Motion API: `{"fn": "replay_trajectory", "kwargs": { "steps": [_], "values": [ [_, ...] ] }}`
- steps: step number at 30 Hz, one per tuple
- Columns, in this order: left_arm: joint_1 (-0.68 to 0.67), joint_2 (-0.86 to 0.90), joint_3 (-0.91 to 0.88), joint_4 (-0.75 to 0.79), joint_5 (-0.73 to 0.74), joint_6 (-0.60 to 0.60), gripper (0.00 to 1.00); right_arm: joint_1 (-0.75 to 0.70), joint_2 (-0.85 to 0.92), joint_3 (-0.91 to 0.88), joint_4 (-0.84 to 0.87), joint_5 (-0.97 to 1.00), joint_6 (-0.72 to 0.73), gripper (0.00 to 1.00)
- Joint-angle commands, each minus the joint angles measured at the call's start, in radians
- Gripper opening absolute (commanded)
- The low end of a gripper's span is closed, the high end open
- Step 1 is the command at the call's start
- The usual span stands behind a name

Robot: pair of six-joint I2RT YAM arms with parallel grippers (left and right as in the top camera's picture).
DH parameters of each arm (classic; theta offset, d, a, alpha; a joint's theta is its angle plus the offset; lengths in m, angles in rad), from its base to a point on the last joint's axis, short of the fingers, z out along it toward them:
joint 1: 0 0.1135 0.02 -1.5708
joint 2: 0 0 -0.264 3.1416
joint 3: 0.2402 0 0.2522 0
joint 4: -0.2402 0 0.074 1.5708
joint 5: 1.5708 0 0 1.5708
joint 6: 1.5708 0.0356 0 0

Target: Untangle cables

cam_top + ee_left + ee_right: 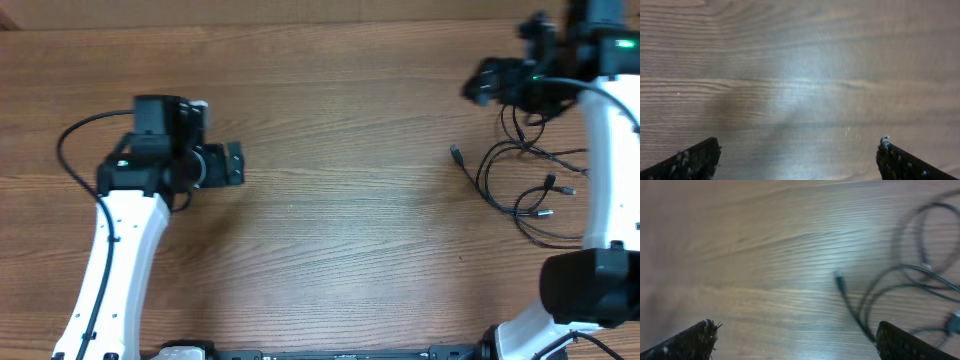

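Cables (519,210) are seen lying loose on the table (340,240), ahead of the right gripper (797,327) and mostly toward the finger at the right of its wrist view. Its fingers are spread wide and nothing is held between them. The left gripper (799,142) is likewise spread over bare wood, well apart from the cables.

A fresh pick seems called for. One free end, such as the plug (840,281) ahead of the gap between the right fingers, would best be taken alone. The cord should be pinched just behind it and drawn away from the loops — never the bunch seized whole.

From overhead most of the tangle and several plugs are laid out, though the right fingers are blurred. From the right wrist their gap is made plain — but only part of the loops.
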Motion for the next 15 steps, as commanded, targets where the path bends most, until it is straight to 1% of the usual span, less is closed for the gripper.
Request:
{"fn": "replay_trajectory", "kwargs": {
  "steps": [1,2,5,8,11,15],
  "values": [
    [-0.062,0.000,0.015,-0.085,-0.137,0.014,1.00,0.108,-0.024,0.014,-0.011,0.162,0.049,1.00],
    [-0.065,0.000,0.015,-0.135,-0.142,-0.018,0.99,0.142,-0.024,0.014,-0.019,0.212,0.101,1.00],
    [-0.048,0.000,0.015,-0.285,-0.126,-0.109,1.00,0.190,-0.024,0.014,-0.062,0.214,0.155,1.00],
    [-0.035,-0.013,0.015,-0.373,-0.104,-0.114,1.00,0.193,-0.030,0.011,-0.114,0.194,0.200,1.00],
    [-0.037,-0.065,0.010,-0.373,-0.104,-0.104,0.99,0.193,-0.078,-0.027,-0.105,0.192,0.198,1.00],
    [-0.037,-0.225,-0.033,-0.303,-0.101,-0.082,1.00,0.193,-0.249,-0.170,0.010,0.192,0.197,1.00]
  ]
}}
